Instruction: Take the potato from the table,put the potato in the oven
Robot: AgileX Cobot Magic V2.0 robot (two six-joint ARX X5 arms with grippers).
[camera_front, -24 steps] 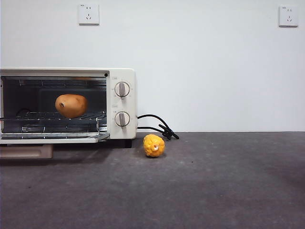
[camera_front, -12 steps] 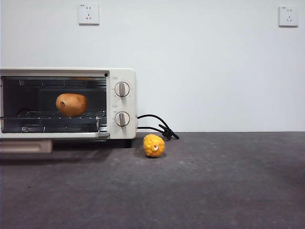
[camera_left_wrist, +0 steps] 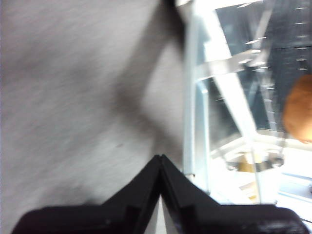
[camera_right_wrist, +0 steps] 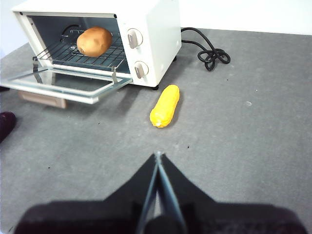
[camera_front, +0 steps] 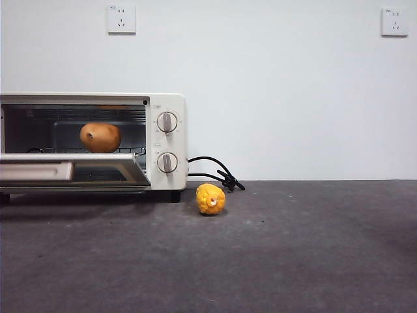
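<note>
The orange-brown potato (camera_front: 100, 137) lies on the wire rack inside the cream-white oven (camera_front: 166, 104), which stands at the left of the dark grey table (camera_front: 293, 248). The oven door (camera_front: 78, 158) hangs partly raised, its bar handle (camera_front: 36, 171) facing forward. The left wrist view shows my left gripper (camera_left_wrist: 160, 158) shut and empty, right beside the door's edge (camera_left_wrist: 195, 122), with the potato (camera_left_wrist: 298, 109) blurred behind the glass. My right gripper (camera_right_wrist: 157, 156) is shut and empty above bare table, well back from the oven (camera_right_wrist: 151, 29) and the potato (camera_right_wrist: 94, 41). Neither arm shows in the front view.
A bumpy yellow corn cob (camera_front: 210, 199) lies on the table just right of the oven, also visible as the cob (camera_right_wrist: 165, 106) in the right wrist view. The black cord (camera_front: 218, 173) coils behind it. Two wall sockets sit high on the white wall.
The oven door has swung up from lying flat to partly raised. The potato and rack sit slightly higher and deeper in the oven.
</note>
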